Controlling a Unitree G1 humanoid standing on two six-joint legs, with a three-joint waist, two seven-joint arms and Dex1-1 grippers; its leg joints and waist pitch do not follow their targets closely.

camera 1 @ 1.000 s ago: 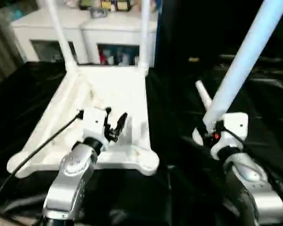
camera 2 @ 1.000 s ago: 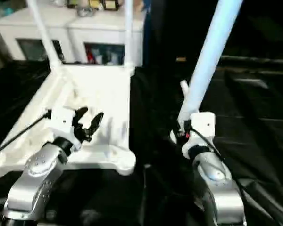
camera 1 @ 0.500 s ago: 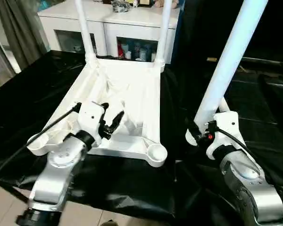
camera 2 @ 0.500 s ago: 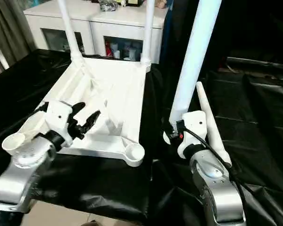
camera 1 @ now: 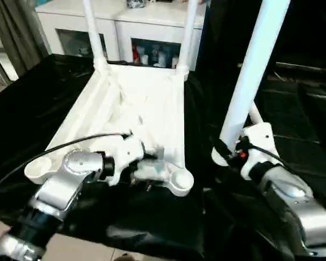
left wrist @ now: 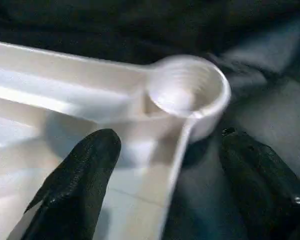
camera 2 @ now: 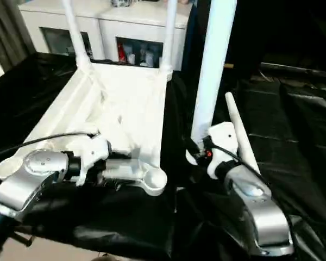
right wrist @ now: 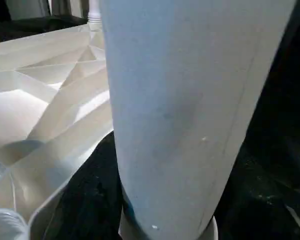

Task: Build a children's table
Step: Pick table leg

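Note:
The children's table top (camera 1: 146, 103) lies upside down on black cloth, ribs facing up. Two white legs (camera 1: 92, 32) (camera 1: 189, 32) stand screwed into its far corners. My left gripper (left wrist: 170, 185) is open at the near right corner socket (left wrist: 185, 92), with one black finger (left wrist: 75, 190) over the ribbed inside and the other (left wrist: 260, 185) outside the rim. The near left socket (camera 1: 38, 168) holds nothing. My right gripper (camera 1: 228, 155) is shut on the lower end of a third leg (camera 1: 252, 70), holding it nearly upright to the right of the table top. Another leg (camera 2: 239, 141) lies on the cloth behind that gripper.
A white cabinet (camera 1: 136, 22) with glass-fronted shelves stands just behind the table top. Black cloth (camera 1: 299, 114) covers the work surface, which ends at a front edge with pale floor (camera 1: 0, 228) below. A black cable (camera 1: 60, 147) runs from my left wrist across the table top's near rim.
My left gripper has dropped from above the ribbed underside to the near right corner socket and opened wider. The right gripper keeps the leg upright. The camera has shifted.

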